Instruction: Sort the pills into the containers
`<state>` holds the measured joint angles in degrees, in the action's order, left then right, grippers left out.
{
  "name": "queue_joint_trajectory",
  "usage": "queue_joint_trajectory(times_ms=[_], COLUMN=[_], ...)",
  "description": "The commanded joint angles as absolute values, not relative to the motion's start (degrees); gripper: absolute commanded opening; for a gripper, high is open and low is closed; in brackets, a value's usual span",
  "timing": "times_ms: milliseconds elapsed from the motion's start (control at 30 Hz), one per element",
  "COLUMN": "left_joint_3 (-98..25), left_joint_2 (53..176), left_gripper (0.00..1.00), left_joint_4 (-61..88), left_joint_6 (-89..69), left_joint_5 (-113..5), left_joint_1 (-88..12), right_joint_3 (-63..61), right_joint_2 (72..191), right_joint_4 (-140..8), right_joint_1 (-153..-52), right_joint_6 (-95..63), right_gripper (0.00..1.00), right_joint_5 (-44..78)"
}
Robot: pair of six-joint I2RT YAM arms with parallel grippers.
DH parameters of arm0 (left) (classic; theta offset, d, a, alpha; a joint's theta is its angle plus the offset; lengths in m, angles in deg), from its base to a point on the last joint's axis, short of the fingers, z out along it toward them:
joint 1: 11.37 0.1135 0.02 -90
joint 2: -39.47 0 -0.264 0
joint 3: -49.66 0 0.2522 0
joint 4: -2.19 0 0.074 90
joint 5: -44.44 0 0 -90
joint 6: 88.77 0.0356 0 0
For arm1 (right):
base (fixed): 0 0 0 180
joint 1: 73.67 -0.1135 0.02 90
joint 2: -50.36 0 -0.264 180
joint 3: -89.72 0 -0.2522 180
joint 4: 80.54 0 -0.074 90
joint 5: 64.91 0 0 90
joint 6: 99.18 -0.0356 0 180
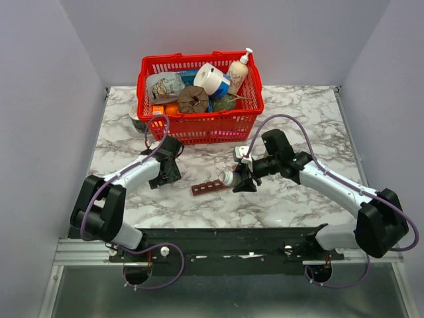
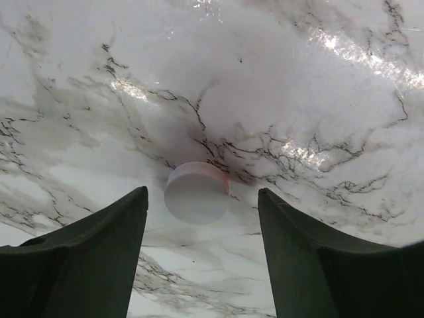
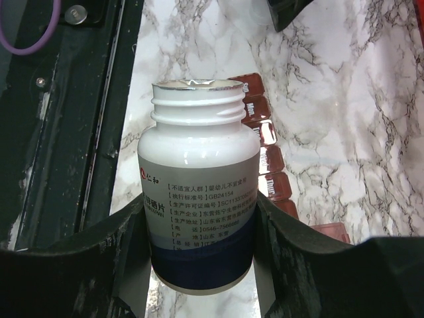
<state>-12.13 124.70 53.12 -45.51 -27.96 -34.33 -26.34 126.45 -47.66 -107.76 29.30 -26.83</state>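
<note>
Containers strip point(image 1: 211, 187) lies flat on marble table point(image 1: 298, 199), btwn the arms. R gripper point(image 3: 199, 209) clamps an uncapped white pill bottle point(image 3: 199, 126), mouth just beside strip. L gripper point(image 2: 202, 193) jaws apart, nothing held; white cap point(image 2: 197, 204) sits on table btwn its fingers. Red basket point(image 1: 199, 129) at back.

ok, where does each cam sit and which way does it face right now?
Top: above and behind the bases, looking down at the table; both arms show, left gripper, right gripper.
Left wrist: on that wrist, facing down at a white cap on the table; its two fingers show.
Right wrist: looks along its fingers at the open bottle they hold.
Shared: top and right wrist both show bottle and strip.
</note>
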Motion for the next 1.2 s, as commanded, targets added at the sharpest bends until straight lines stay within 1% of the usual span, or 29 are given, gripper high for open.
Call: queue_joint_trajectory(times_ms=[0, 67, 133, 200, 233, 267, 300, 333, 400, 433, 467, 533, 567, 667, 700, 800, 833, 867, 900, 933, 967, 1000, 1067, 1100, 1167], left_joint_3=[-12.2, -12.4, -11.4, -8.0, -6.7, -5.9, -4.5, -3.7, -1.2, -0.1, 0.9, 3.2, 3.8, 4.3, 3.4, 0.2, -0.7, -1.8, -4.2, -5.7, -7.1, -10.0, -12.5, -14.4, -15.7], left_joint_2=[118.4, 114.0, 110.5, 104.3, 102.5, 99.8, 98.9, 98.1, 96.3, 95.6, 94.7, 94.1, 93.8, 93.8, 93.9, 95.4, 95.8, 96.9, 97.6, 98.4, 100.1, 101.0, 103.7, 104.5, 106.2], left_gripper=[0.82, 0.86, 0.87, 0.92, 0.95, 0.96, 0.98, 0.98, 0.99, 0.99, 0.99, 0.99, 0.99, 0.99, 0.99, 0.99, 0.99, 0.98, 0.97, 0.95, 0.92, 0.86, 0.83, 0.78, 0.77], left_joint_4=[51.5, 50.6, 47.9, 40.6, 37.9, 33.8, 32.1, 29.9, 22.7, 19.3, 11.9, 5.9, 0.0, -4.6, -4.1, 0.8, 2.4, 6.7, 9.1, 12.1, 18.6, 21.9, 30.5, 32.5, 35.5], left_joint_6=[-42.3, -39.0, -34.5, -28.3, -27.7, -27.8, -28.5, -29.3, -32.4, -37.3, -40.0, -48.3, -51.0, -56.1, -56.4, -55.4, -55.0, -54.1, -51.8, -50.9, -49.6, -47.2, -45.3, -44.5, -43.2], left_joint_5=[-30.5, -33.2, -43.2, -53.7, -63.8, -67.0, -70.5, -76.7, -80.7, -83.0, -86.7, -88.5, -89.8, -89.5, -88.4, -85.0, -83.3, -82.1, -81.0, -77.5, -76.2, -74.7, -69.8, -68.9, -65.7], left_joint_1=[-33.6, -33.6, -33.7, -33.8, -33.7, -33.7, -33.9, -34.0, -34.1, -34.1, -34.5, -34.7, -35.1, -36.1, -37.4, -40.7, -43.5, -44.9, -46.2, -48.4, -49.3, -50.1, -51.7, -52.1, -53.0], right_joint_3=[-26.0, -25.8, -25.5, -25.3, -25.4, -25.3, -25.4, -25.4, -25.4, -25.4, -25.4, -25.4, -25.3, -25.2, -25.0, -24.8, -24.7, -24.7, -24.7, -24.6, -24.7, -24.7, -24.7, -24.7, -24.8], right_joint_2=[125.6, 125.9, 126.2, 126.6, 126.7, 126.8, 126.9, 127.0, 127.0, 127.0, 127.0, 127.0, 127.1, 127.5, 127.6, 128.2, 128.1, 128.2, 128.3, 128.3, 128.3, 128.2, 128.0, 127.9, 127.9], right_joint_4=[-48.1, -47.6, -47.1, -47.0, -47.0, -47.0, -47.0, -47.0, -47.0, -47.0, -47.0, -47.0, -47.0, -47.0, -47.1, -47.1, -47.1, -47.1, -47.3, -47.3, -47.3, -47.3, -47.3, -47.3, -47.4], right_joint_1=[-107.8, -107.8, -107.8, -107.8, -107.8, -107.8, -107.8, -107.7, -107.8, -107.8, -107.9, -107.7, -107.7, -107.8, -107.7, -107.6, -107.6, -107.7, -107.5, -107.3, -107.3, -107.2, -107.2, -107.1, -107.1], right_joint_6=[29.8, 29.9, 29.6, 29.4, 29.3, 29.4, 29.3, 29.3, 29.3, 29.3, 29.2, 29.3, 29.3, 29.1, 28.9, 28.6, 28.5, 28.4, 28.3, 28.3, 28.2, 28.1, 28.1, 28.2, 28.2], right_gripper=[0.05, 0.05, 0.05, 0.05, 0.05, 0.05, 0.05, 0.05, 0.05, 0.05, 0.05, 0.05, 0.05, 0.05, 0.05, 0.05, 0.05, 0.05, 0.05, 0.05, 0.05, 0.05, 0.05, 0.05, 0.05], right_joint_5=[-28.7, -30.5, -31.5, -32.7, -33.2, -33.8, -34.2, -34.5, -34.9, -35.0, -34.8, -34.7, -34.6, -34.0, -33.7, -32.5, -32.3, -31.9, -31.7, -31.5, -31.4, -31.4, -31.3, -31.3, -31.4])
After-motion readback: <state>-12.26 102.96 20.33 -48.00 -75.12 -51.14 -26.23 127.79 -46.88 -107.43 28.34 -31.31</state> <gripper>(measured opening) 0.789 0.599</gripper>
